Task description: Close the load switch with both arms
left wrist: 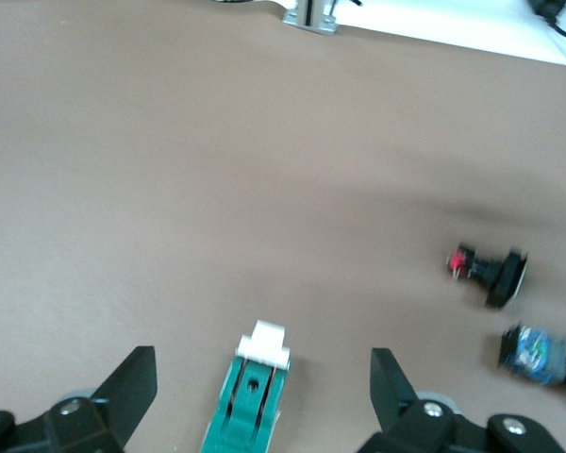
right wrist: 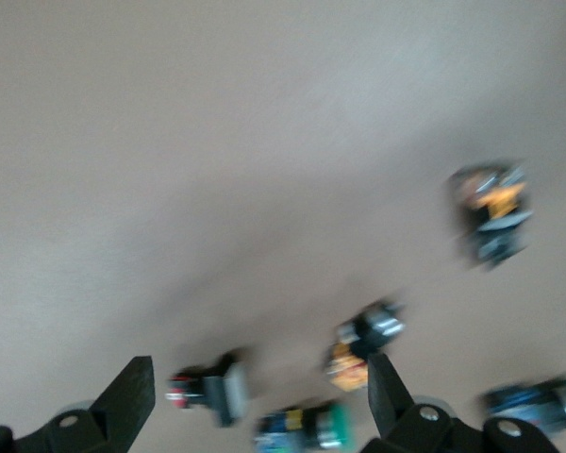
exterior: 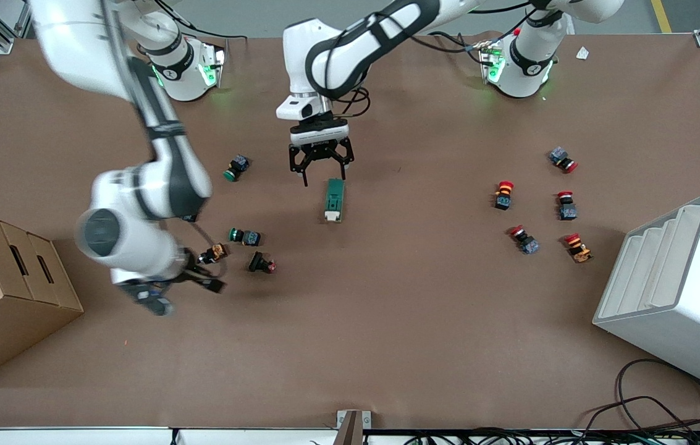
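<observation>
The load switch (exterior: 334,199) is a dark-green block lying in the middle of the table, with its white lever tab (exterior: 331,215) at the end nearer the front camera. My left gripper (exterior: 324,178) hangs open well above its other end, one finger to each side. In the left wrist view the load switch (left wrist: 250,401) lies between the open fingers of the left gripper (left wrist: 264,368), with its tab (left wrist: 264,342) pointing away from the gripper. My right gripper (exterior: 188,295) is open and empty, high over the table beside a cluster of pushbuttons. It also shows in the right wrist view (right wrist: 257,373).
Pushbuttons lie near the right gripper: an orange one (exterior: 214,253), a green-capped one (exterior: 244,236) and a black one (exterior: 261,264); another green-capped one (exterior: 237,167) lies farther back. Several red-capped pushbuttons (exterior: 503,194) lie toward the left arm's end. There is a cardboard box (exterior: 4,296) and a white rack (exterior: 677,290).
</observation>
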Robot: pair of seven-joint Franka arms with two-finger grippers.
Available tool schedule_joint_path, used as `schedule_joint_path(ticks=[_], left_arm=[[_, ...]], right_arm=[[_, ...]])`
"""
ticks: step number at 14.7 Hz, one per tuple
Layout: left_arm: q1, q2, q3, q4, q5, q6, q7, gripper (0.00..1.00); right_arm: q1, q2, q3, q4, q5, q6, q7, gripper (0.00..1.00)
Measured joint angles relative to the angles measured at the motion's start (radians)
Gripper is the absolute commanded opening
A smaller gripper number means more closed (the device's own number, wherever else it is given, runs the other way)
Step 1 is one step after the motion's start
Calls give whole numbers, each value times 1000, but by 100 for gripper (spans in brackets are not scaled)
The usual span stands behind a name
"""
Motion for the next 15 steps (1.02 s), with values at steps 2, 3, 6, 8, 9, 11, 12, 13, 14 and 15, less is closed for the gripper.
schedule_joint_path(ticks=[2,3,6,8,9,11,12,13,14,15], left_arm=[[65,-56,0,34,-122,0,101,100],[102,-86,1,43,-178,-3,145,100],[215,-174,2,89,-356,-44,316,100],[291,-211,3,173,-468,-130,513,100],[329,-220,3,215,-511,-181,615,100],[408,-231,2,273,-577,-235,787,100],[451,-237,3,289,-614,-245,859,100],[498,-246,3,300,-660,-250,928,100],[545,-262,5,306,-716,-252,1004,100],[582,-288,19,310,-774,-269,1085,100]], right_arm=[[-90,-52,-2,2,-11,-82,-198,100],[-129,-77,-1,4,-34,-120,-279,100],[-219,-150,1,20,-127,-237,-457,100],[-245,-200,3,27,-168,-292,-493,100],[-251,-223,4,27,-176,-316,-501,100],[-272,-262,23,28,-180,-353,-512,100],[-285,-279,34,29,-181,-368,-516,100],[-298,-295,44,29,-181,-384,-518,100],[-310,-310,52,29,-182,-400,-521,100],[-322,-324,58,29,-182,-415,-526,100]])
